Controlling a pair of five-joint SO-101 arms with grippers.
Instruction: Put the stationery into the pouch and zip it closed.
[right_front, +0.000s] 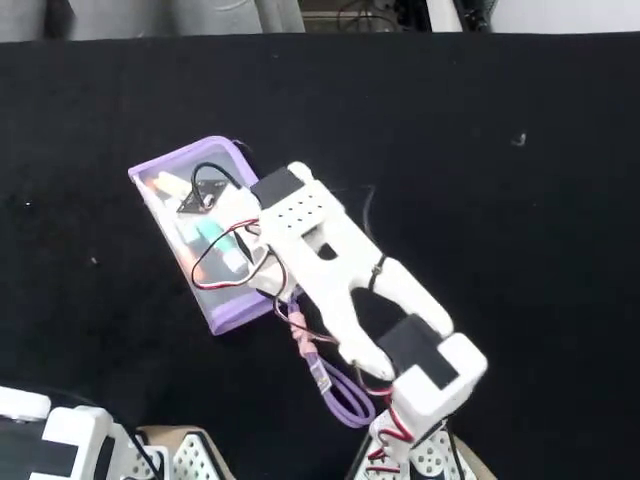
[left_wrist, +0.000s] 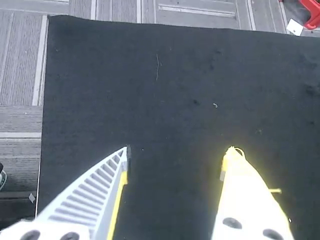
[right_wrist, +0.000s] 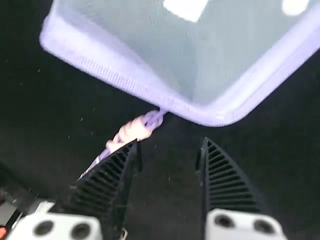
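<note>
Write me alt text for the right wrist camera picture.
The right gripper, open, hangs over the black table just short of a corner of the purple pouch. A purple strap with a pale knot runs from that corner toward one finger.

On my high feed a black table cover (right_front: 520, 260) spreads across the frame, with a small pale speck (right_front: 518, 140) on it at upper right. Dark cables (right_front: 365, 12) show at top centre. My left wrist feed shows grey floor (left_wrist: 20, 75) beside the cover, a pale thread (left_wrist: 157, 67) lying on the cover, and a red object (left_wrist: 306, 14) on the floor.
</note>
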